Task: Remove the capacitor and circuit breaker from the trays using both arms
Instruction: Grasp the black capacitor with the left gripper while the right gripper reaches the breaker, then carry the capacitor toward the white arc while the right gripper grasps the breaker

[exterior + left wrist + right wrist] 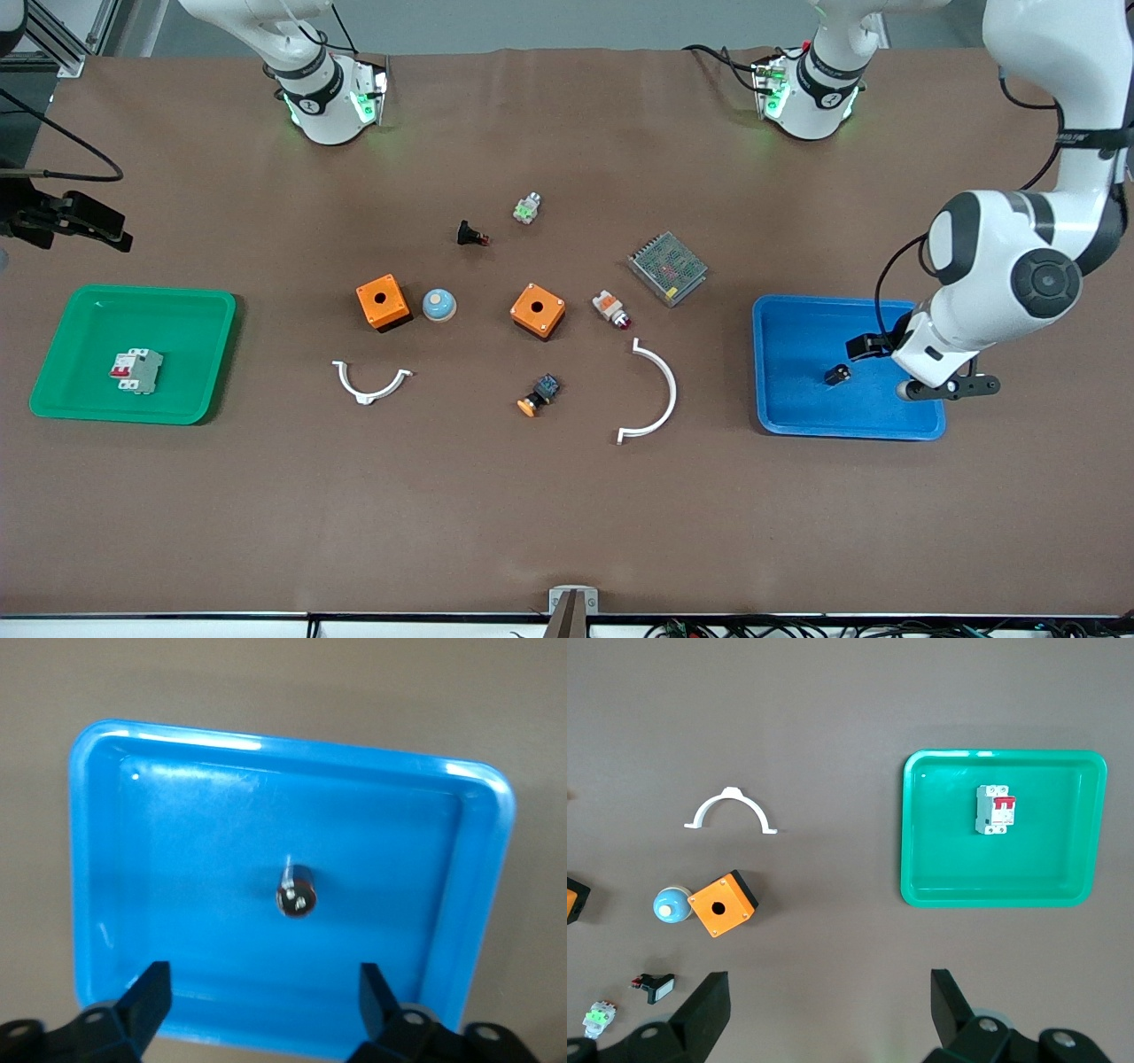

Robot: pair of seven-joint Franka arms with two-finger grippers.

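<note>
The capacitor (pixel 837 375), a tiny black cylinder, lies in the blue tray (pixel 797 416) at the left arm's end of the table. In the left wrist view it (pixel 295 891) shows pale dots on its end, inside the tray (pixel 159 833). My left gripper (pixel 866 346) (pixel 263 988) hangs open and empty over the blue tray, above and beside the capacitor. The white-grey breaker (pixel 135 370) (pixel 995 809) with red levers lies in the green tray (pixel 62 399) (pixel 939 877) at the right arm's end. My right gripper (pixel 84 226) (pixel 828 992) is open and empty, high over bare table near the green tray.
Mid-table lie two orange boxes (pixel 383 302) (pixel 538 310), a blue dome button (pixel 438 305), two white curved clips (pixel 370 385) (pixel 657 394), a grey power supply (pixel 668 268), a white-orange switch (pixel 610 308), a blue-black button with an orange cap (pixel 539 395), a black button (pixel 471 235) and a green-lit part (pixel 527 208).
</note>
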